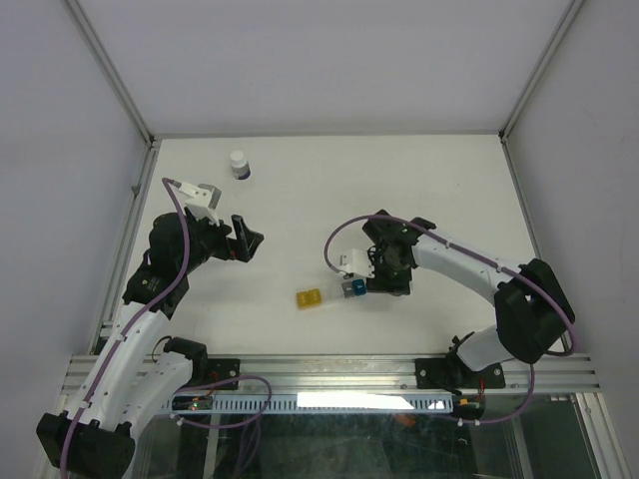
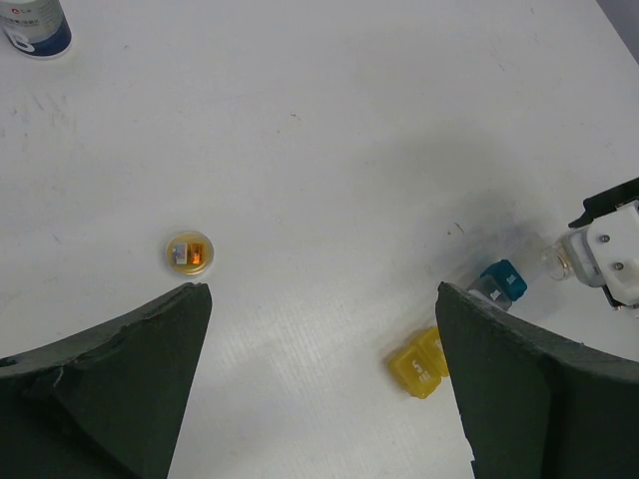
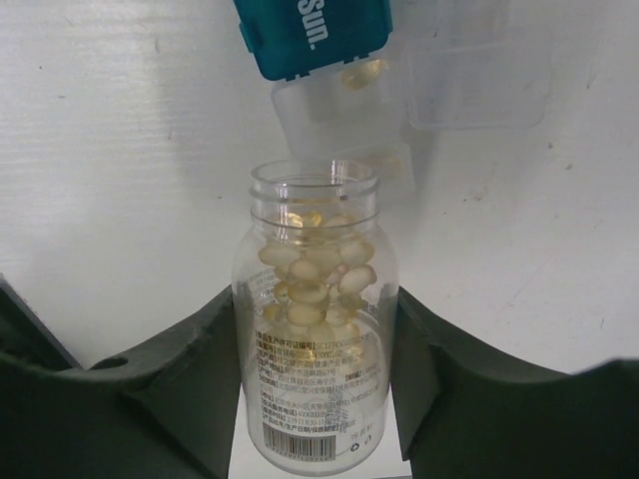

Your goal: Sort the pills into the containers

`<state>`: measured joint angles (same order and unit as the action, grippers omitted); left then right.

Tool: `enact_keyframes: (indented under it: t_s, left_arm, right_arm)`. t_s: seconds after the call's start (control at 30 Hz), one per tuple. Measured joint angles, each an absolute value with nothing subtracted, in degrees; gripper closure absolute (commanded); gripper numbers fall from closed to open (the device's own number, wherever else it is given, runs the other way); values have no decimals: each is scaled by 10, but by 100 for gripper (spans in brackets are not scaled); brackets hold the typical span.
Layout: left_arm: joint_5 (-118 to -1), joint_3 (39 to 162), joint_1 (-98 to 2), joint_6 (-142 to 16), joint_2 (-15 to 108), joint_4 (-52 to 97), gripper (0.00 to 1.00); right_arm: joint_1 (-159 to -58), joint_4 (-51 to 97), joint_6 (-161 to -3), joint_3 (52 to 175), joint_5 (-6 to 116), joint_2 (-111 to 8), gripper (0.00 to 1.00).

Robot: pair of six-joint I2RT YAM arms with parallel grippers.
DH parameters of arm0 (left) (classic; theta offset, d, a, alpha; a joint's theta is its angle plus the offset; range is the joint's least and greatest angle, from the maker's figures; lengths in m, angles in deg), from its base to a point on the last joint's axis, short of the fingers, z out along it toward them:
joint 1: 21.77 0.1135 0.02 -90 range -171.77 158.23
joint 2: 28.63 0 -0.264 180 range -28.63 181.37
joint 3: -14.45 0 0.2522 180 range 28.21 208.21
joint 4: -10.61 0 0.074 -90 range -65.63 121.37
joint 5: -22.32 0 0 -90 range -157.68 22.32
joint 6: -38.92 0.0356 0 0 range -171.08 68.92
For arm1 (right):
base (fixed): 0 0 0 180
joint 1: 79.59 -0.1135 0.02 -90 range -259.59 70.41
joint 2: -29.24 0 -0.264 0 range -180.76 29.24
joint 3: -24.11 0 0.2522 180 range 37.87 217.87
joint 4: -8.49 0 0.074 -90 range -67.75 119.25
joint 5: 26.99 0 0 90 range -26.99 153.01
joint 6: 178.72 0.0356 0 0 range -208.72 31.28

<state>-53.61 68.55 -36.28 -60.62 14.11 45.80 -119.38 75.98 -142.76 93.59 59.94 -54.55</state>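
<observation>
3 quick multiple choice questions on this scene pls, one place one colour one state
1. Where does the white-capped bottle stand? A on a shelf B far left of the table C on a red tray
2. What colour is the lid marked "Sun."? A red B blue C yellow
3. The right claw is: A wide open, empty B out of view C shut on the vial
Key: B, it stands alone at the table's far left; B, the right wrist view shows it blue; C, the vial sits clamped in it.
</observation>
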Motion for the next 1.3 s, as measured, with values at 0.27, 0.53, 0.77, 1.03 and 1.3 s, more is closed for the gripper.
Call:
enact_keyframes:
  t_s: [0.27, 0.53, 0.77, 1.03, 1.3]
  left_arm:
    - [-536, 685, -363, -606, 141, 458, 1]
    - [-536, 685, -363, -606, 141, 458, 1]
    - [-536, 685, -363, -606, 141, 458, 1]
    - [-536, 685, -363, -606, 141, 458, 1]
    - [-536, 685, -363, -606, 141, 458, 1]
  right_arm:
    - [-1193, 757, -1429, 944, 607, -550, 100]
    - [-1192, 763, -1428, 952, 614, -555, 100]
    - [-1192, 764, -1428, 956, 613, -558, 100]
    - [-1192, 763, -1426, 950, 608, -557, 100]
    - [-1192, 752, -1430, 943, 614, -556, 100]
